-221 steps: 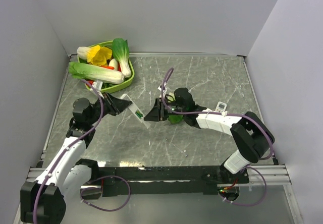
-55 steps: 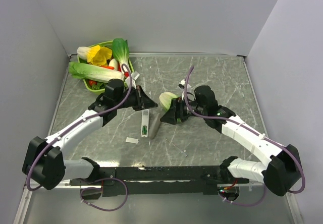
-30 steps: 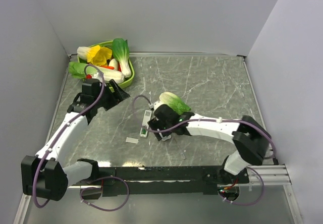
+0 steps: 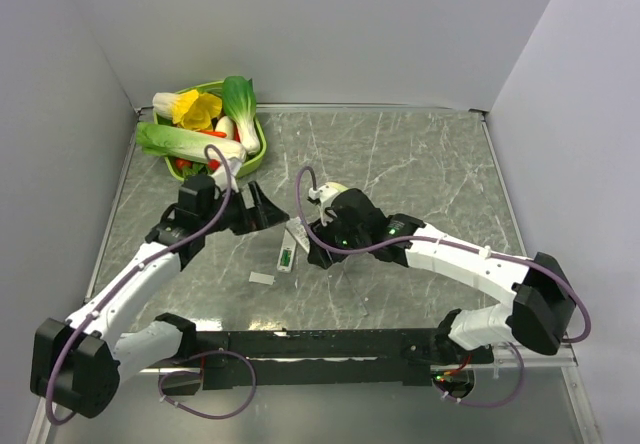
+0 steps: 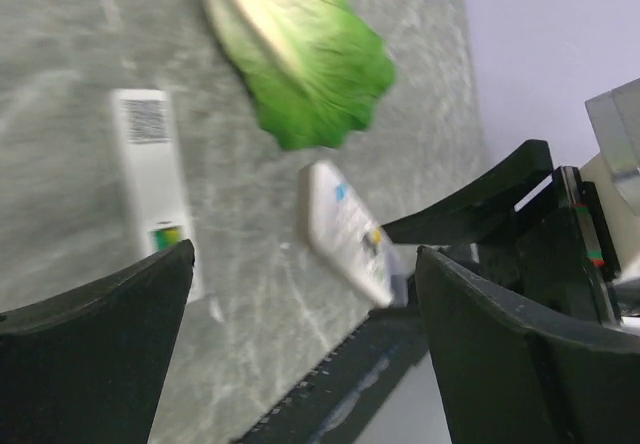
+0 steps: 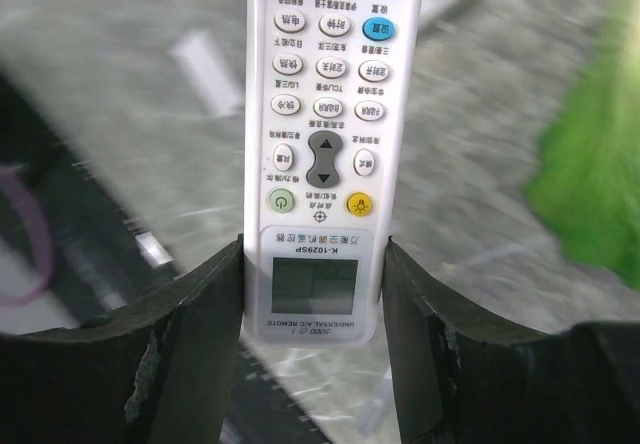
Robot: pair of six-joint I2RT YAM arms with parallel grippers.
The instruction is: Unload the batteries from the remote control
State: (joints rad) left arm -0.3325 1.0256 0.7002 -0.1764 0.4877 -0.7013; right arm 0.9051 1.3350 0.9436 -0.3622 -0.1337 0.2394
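White plastic, faced with rows of small buttons, is seen between the fingers of the right gripper (image 6: 312, 264). The remote control (image 6: 325, 114) is clamped there by its display end, button side toward the wrist camera, and its far end projects ahead of the fingertips. From above, it is found near the middle of the grey marbled table (image 4: 430, 164), between the two arms. The left gripper (image 5: 300, 259) is spread wide and nothing is held in it. It hangs near the remote control without touching it, and in its wrist view the remote control is seen past the gap, nearer the right-hand finger. A second white bar (image 5: 152, 189), marked with a printed label and a green patch, lies flat on the table closer to the other finger; what the patch is cannot be told. A green cabbage leaf (image 5: 300, 54) lies beyond both. A small white panel (image 4: 261, 278) lies near the bar, and a green basket (image 4: 257, 152) of vegetables is set at the far left corner.
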